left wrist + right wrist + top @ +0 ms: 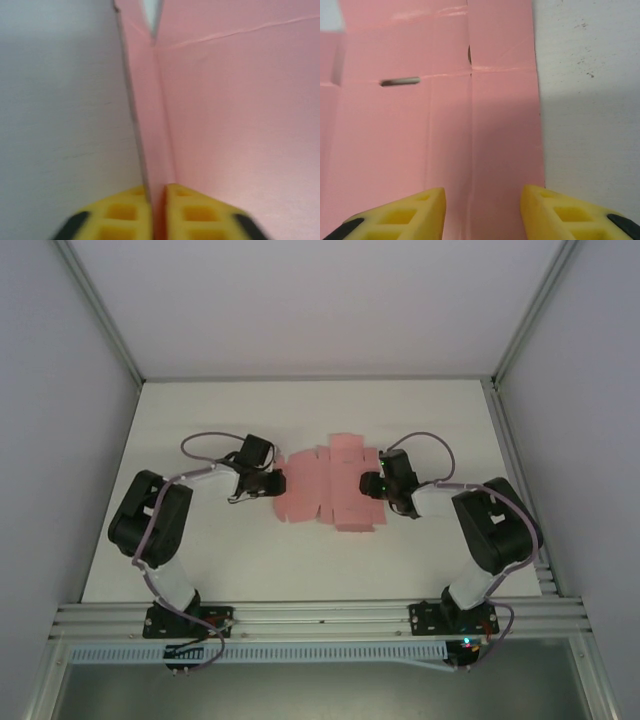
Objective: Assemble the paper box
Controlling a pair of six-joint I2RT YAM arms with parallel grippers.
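The paper box (325, 488) is a flat pink die-cut sheet with flaps, lying mid-table between both arms. At its left edge my left gripper (268, 483) is shut on a raised flap. In the left wrist view that flap (150, 125) stands on edge and runs down between the yellow fingertips (125, 212), which pinch it at my left gripper (158, 212). My right gripper (372, 485) hovers over the sheet's right side. In the right wrist view its yellow fingers (420, 212) stand apart above flat pink card (445, 130), with my right gripper (482, 212) holding nothing.
The white table (200, 420) is bounded by aluminium frame rails (320, 615) at the near edge and grey walls to either side. Bare white surface (590, 100) lies right of the sheet. A small slot (400, 81) is cut in the card.
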